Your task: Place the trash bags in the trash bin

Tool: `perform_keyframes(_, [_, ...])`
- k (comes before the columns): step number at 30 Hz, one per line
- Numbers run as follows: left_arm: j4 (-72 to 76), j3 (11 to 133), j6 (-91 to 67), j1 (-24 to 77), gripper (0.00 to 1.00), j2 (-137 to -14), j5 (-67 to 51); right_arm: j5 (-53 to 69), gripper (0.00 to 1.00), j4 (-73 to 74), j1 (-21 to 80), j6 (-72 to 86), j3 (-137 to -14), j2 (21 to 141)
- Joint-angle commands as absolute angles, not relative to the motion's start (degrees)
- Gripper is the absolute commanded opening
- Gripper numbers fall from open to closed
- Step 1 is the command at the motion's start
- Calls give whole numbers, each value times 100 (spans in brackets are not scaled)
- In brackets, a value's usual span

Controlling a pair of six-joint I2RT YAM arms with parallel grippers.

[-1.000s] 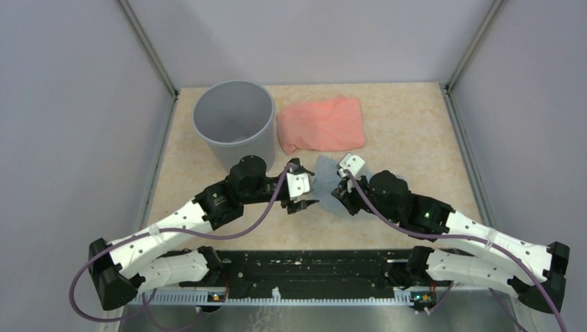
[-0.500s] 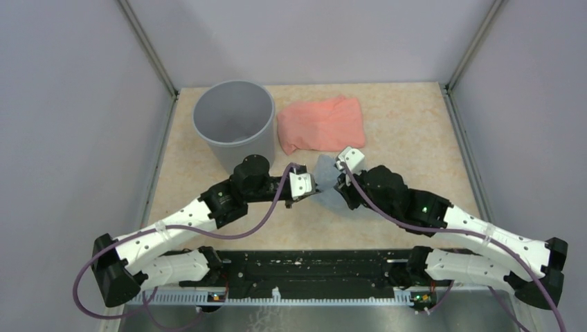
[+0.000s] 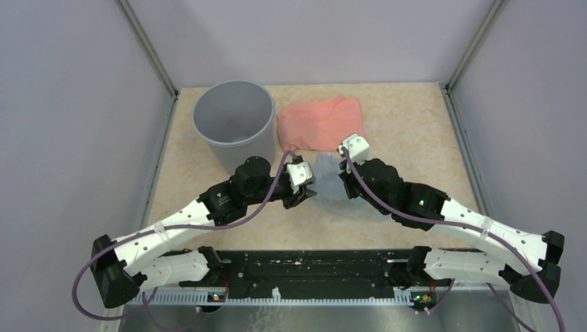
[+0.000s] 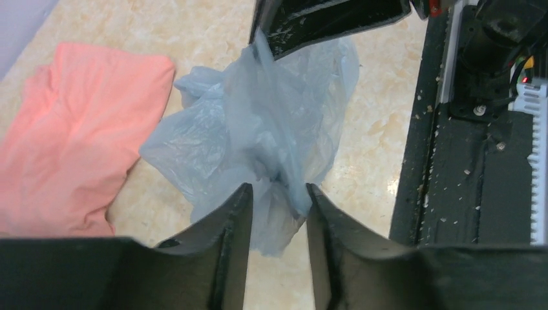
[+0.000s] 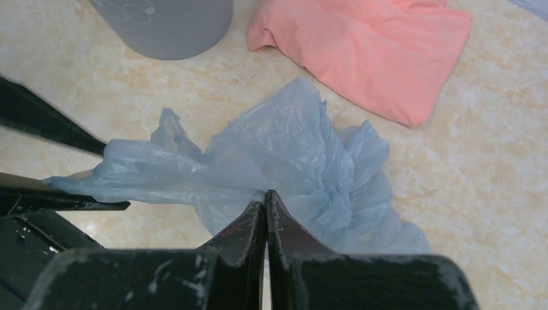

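– Left wrist view first: left gripper clamped on anything?
– No, opening around a bunched fold of the trash bag, with plastic loose between both fingers. Not grasping it, by the look of things.
– And the right gripper?
– Clenched tight, tips together, pinching a thin edge of the same bag and holding it out across toward the left jaws.
– Why two grippers at one bag?
– Probably to control thin, floppy plastic from both ends; otherwise likely to sag and trail over the table on the way across.
– Whereabouts of the trash bin?
– Ahead of the right jaws and off to their left, upright, mouth open, well clear of the bag. Not yet reached.
– Anything in the way?
– Pink cloth, ahead of the right jaws and to their right, just beside the bag's far edge. Worth avoiding when lifting.
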State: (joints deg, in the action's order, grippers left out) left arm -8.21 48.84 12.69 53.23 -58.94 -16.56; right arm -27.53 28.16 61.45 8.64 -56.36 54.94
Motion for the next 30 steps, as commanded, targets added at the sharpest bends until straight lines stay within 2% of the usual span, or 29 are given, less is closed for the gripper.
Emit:
perform_keyframes(1, [-510, 4830, 1107, 5317, 52, -5701, -1392, -2470, 0, 2655, 6164, 743, -5909, 5499])
perform_keyframes(3, [-426, 4850, 1188, 5317, 61, -5735, -1324, -2271, 0, 2614, 6191, 680, -5912, 5464])
perform_keyframes(6, [-364, 4925, 1291, 5317, 65, -5836, -1270, -2130, 0, 2637, 6221, 614, -5947, 5473])
perform_keyframes(12, [-202, 4995, 1448, 5317, 64, -6021, -1494, -2122, 0, 2749, 6251, 578, -6045, 5634])
perform_keyframes(15, [-167, 4989, 1457, 5317, 59, -6069, -1733, -2246, 0, 2783, 6249, 602, -6093, 5725])
perform_keyframes(17, [-218, 5006, 1388, 5317, 47, -6105, -1690, -2366, 0, 2831, 6249, 626, -6152, 5827])
perform_keyframes(21, [-375, 5071, 755, 5317, 7, -6140, -1055, -2974, 0, 3011, 6242, 915, -6305, 6152])
perform_keyframes(23, [-575, 5182, 253, 5311, 0, -6239, -555, -3432, 0, 3138, 6240, 1186, -6381, 6359])
perform_keyframes(24, [-749, 5266, -65, 5309, 0, -6341, -165, -3579, 9, 3164, 6218, 1339, -6407, 6431])
perform_keyframes(26, [-1223, 5465, -780, 5266, 0, -6606, 686, -3634, 37, 3143, 6154, 1572, -6402, 6489])
perform_keyframes(27, [-1444, 5530, -1024, 5213, 0, -6739, 834, -3611, 48, 3110, 6117, 1648, -6354, 6464])
perform_keyframes(30, [-1695, 5512, -1770, 5026, 0, -6942, 1055, -3515, 73, 3032, 6050, 1853, -6217, 6307])
